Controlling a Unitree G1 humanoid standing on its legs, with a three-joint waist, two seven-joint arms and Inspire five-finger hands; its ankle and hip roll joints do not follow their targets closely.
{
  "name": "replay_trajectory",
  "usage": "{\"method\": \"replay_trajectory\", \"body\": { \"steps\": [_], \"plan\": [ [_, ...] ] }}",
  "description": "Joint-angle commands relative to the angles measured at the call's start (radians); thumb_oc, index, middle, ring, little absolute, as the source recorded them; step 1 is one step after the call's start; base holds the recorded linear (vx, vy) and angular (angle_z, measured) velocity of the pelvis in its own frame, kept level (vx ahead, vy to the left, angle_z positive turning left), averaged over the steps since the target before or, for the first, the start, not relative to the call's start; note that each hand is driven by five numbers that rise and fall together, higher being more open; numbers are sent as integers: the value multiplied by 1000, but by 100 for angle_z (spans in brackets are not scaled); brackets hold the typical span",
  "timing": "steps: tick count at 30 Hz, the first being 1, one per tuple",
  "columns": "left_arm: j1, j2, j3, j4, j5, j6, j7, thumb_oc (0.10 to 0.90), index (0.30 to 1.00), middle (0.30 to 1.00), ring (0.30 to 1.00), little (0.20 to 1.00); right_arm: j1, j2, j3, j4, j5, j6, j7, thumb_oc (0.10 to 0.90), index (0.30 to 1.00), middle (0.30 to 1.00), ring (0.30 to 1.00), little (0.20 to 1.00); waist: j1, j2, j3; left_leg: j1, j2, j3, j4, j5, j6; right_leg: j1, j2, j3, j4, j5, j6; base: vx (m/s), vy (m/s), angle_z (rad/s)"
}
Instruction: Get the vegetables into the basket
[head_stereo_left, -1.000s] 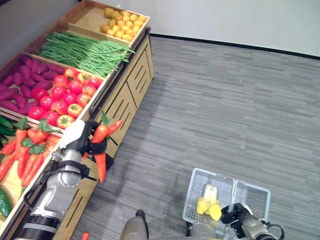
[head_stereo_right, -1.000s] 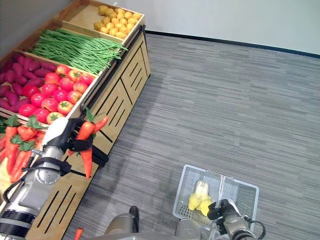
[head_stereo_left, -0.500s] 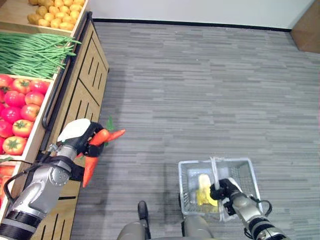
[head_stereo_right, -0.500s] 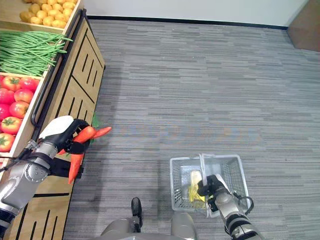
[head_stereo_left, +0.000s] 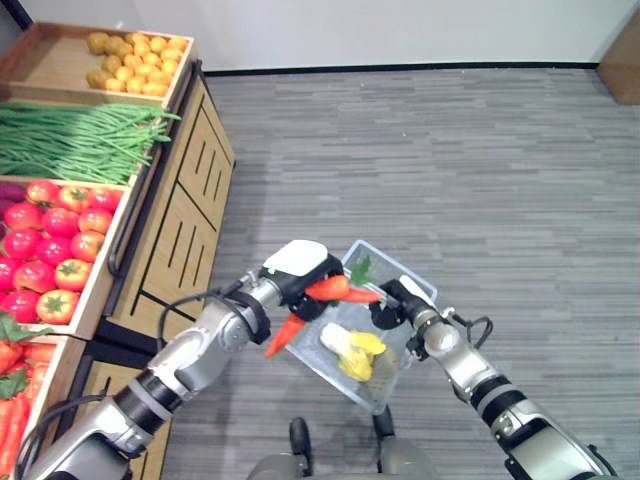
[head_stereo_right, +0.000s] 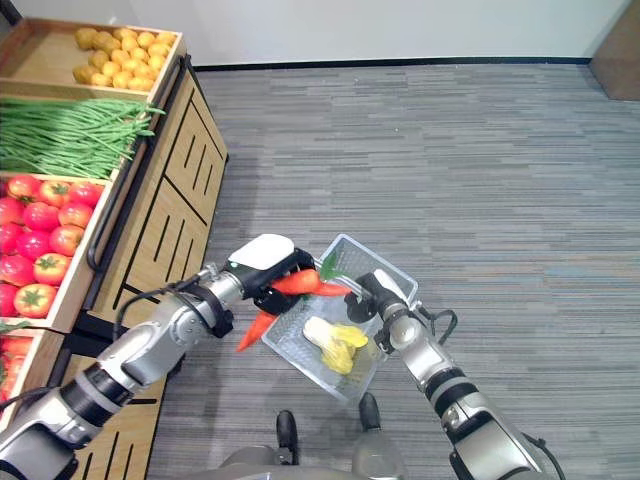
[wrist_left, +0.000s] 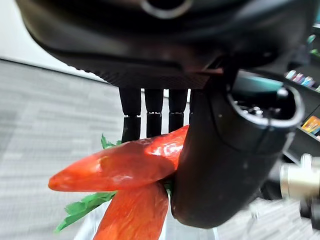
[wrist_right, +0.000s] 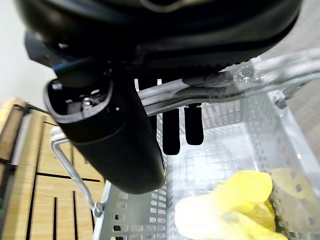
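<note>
Your left hand (head_stereo_left: 296, 270) grips two carrots (head_stereo_left: 322, 300), fingers and thumb curled round them, over the left rim of the white basket (head_stereo_left: 392, 370). A yellow vegetable (head_stereo_left: 352, 352) lies inside. Your right hand (head_stereo_left: 400, 299) is closed round the basket's handle (wrist_right: 210, 85), holding it above the floor (head_stereo_left: 480, 170).

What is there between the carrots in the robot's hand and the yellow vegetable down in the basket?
Nothing: in the left eye view the carrots hang over the basket, with bare mesh before the yellow vegetable.
</note>
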Motion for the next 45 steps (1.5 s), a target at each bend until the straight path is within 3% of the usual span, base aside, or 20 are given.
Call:
{"method": "replay_trajectory", "body": {
  "steps": [1,9,14,24,29,33,34,35,36,45],
  "plan": [
    [-76,-33,6,82,70,-9,66,400,300,300,300,300,-73,6,-39,-112,0,-89,-74,400,300,300,300,300,2,-27,-74,-21,14,-20,116,-130,-22,-32,-29,-38,70,-54,45,22,-33,3],
    [-130,-196,-87,332,115,18,87,400,300,300,300,300,-114,12,-11,-195,11,-90,-97,400,300,300,300,300,-19,-6,-77,-17,16,-22,105,-121,-30,-25,-26,-45,64,-56,37,-6,-12,1],
    [-191,-292,-149,467,166,19,94,400,300,300,300,300,-72,14,58,-321,37,-109,-30,400,300,300,300,300,-52,-11,-80,-6,23,-5,100,-120,-33,-26,-17,-28,62,-54,36,-5,-16,-6],
    [-269,-287,-187,464,236,-9,52,400,300,300,300,300,2,1,117,-507,188,-147,84,400,300,300,300,300,-79,-17,-77,8,31,17,96,-120,-36,-28,-9,-11,60,-50,42,-1,-5,-9],
    [-272,-296,-185,498,222,-6,18,400,300,300,300,300,53,4,124,-606,391,-152,153,400,300,300,300,300,-87,-17,-76,16,34,24,91,-128,-38,-25,-8,-6,57,-55,45,5,0,-3],
    [-272,-297,-186,499,223,-6,19,400,300,300,300,300,54,3,124,-607,392,-151,153,400,300,300,300,300,-88,-19,-72,12,34,26,94,-118,-39,-29,-8,-6,60,-46,43,-8,-1,-4],
    [-282,-320,-189,556,211,2,16,400,300,300,300,300,92,22,137,-639,561,-147,183,400,300,300,300,300,-97,-24,-65,8,35,32,95,-113,-41,-36,-7,-4,62,-40,44,-47,-18,-4],
    [-285,-327,-201,555,216,-2,7,753,794,794,794,794,81,15,155,-661,580,-145,202,400,300,300,300,300,-91,-23,-66,10,37,31,101,-128,-41,-31,-6,-6,59,-49,45,-47,-24,-11],
    [-283,-326,-209,544,218,-10,1,900,1000,1000,1000,1000,78,13,158,-667,592,-146,206,400,300,300,300,300,-90,-26,-64,5,37,32,105,-119,-41,-35,-7,-5,63,-40,43,30,-14,-13],
    [-298,-325,-222,477,175,-21,-21,900,1000,1000,1000,1000,48,14,165,-702,623,-157,213,400,300,300,300,300,-81,-27,-64,-4,36,26,110,-117,-41,-36,-10,-12,59,-35,43,-17,-9,-1]
  ]
}}
